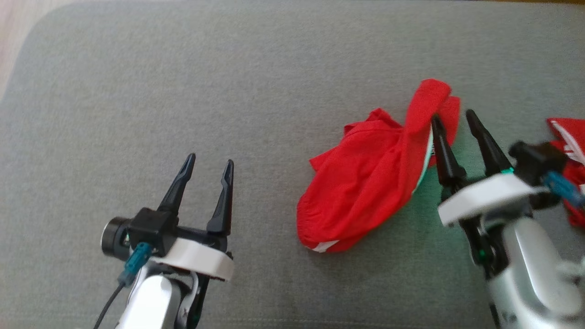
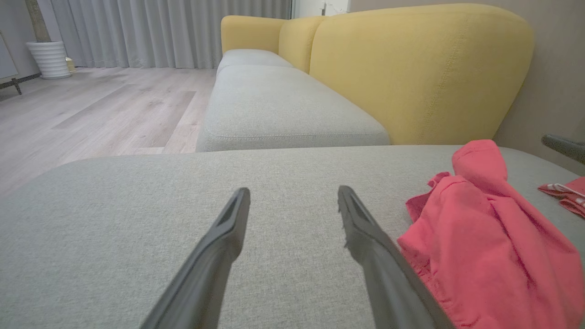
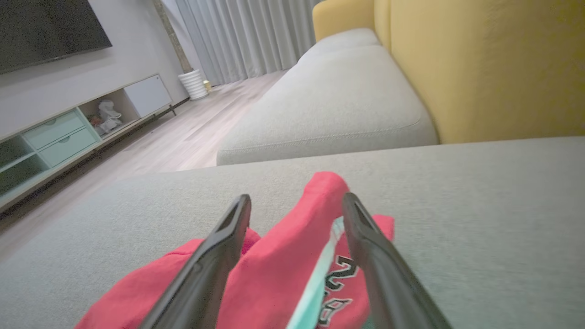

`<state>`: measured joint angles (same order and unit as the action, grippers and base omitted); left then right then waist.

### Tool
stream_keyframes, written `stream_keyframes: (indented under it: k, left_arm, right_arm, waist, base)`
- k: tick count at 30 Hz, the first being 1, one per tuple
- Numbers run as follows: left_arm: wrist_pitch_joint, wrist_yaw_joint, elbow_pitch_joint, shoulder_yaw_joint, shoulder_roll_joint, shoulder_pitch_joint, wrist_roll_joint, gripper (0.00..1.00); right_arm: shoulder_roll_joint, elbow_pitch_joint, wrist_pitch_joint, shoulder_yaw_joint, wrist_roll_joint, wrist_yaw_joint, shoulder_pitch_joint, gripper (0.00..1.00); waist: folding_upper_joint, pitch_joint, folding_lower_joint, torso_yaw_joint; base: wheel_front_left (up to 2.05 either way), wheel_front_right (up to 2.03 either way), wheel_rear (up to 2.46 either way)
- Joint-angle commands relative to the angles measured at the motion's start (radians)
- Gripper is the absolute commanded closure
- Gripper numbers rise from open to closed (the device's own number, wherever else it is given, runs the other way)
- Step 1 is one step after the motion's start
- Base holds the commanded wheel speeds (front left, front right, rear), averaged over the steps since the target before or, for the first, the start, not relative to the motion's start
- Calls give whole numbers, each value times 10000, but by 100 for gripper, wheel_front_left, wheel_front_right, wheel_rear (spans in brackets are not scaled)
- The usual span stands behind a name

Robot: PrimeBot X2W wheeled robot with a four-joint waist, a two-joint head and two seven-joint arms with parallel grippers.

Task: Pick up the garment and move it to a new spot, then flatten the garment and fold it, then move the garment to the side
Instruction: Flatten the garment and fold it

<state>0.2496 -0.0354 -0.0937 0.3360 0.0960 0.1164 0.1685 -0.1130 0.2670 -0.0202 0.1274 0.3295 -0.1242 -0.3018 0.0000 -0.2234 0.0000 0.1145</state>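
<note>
The garment (image 1: 365, 183) is a red jersey with white trim, lying crumpled on the grey cushion (image 1: 228, 91) right of centre. One fold of it stands up in a peak. My right gripper (image 1: 453, 118) is open at that peak, with its left finger against the red cloth. In the right wrist view the garment (image 3: 283, 256) lies between and under the spread fingers of my right gripper (image 3: 297, 198), showing black lettering and a pale stripe. My left gripper (image 1: 210, 161) is open over bare cushion, well left of the garment. The left wrist view has my left gripper (image 2: 293, 192) empty and the garment (image 2: 484, 246) at its right.
A second red-and-white cloth (image 1: 569, 151) lies at the cushion's right edge, behind my right wrist. The yellow sofa back (image 2: 411, 68) rises beyond the cushion. Wood floor (image 2: 91, 114), curtains and a low TV cabinet (image 3: 59, 137) lie further off.
</note>
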Motion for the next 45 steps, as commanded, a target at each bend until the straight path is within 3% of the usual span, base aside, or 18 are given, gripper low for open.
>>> stream_keyframes:
  k: [1, 10, 16, 30, 35, 41, 45]
  left_arm:
    - [122, -85, 349, -470, 182, 41, -47, 0]
    - [122, -198, 490, -585, 338, -348, -60, 0]
    - [95, -316, 539, -640, 420, -817, 43, 0]
    - [-46, -480, 756, -608, 500, -1139, 193, 0]
    - [-441, -49, 755, -108, 466, -1048, 299, 0]
    - [-1586, 1089, 509, 1398, 317, -841, 426, 0]
    - [-1979, 1347, 33, 1950, 303, -540, 487, 0]
  right_arm:
    - [-184, -1013, -167, 209, -273, -65, 357, 0]
    - [-381, -3496, -35, -417, -1163, -65, 2207, 0]
    - [6, -4515, 459, -809, -1340, -65, 3555, 0]
    - [398, -5187, 919, -886, -1385, -65, 4093, 0]
    - [426, -5132, 937, -880, -1323, -65, 4035, 0]
    - [471, -5094, 952, -769, -1169, -65, 3854, 0]
    - [485, -5025, 927, -717, -1091, -65, 3693, 0]
  waist:
    - [0, 279, 0, -274]
    - [0, 821, 0, -661]
    - [0, 1224, 0, -812]
    - [0, 1205, 0, -869]
    - [0, 1136, 0, -874]
    - [0, 759, 0, -1012]
    - [0, 519, 0, -1250]
  base:
    - [0, 0, 0]
    - [0, 0, 0]
    - [0, 0, 0]
    - [0, 0, 0]
    - [0, 0, 0]
    - [0, 0, 0]
    - [0, 0, 0]
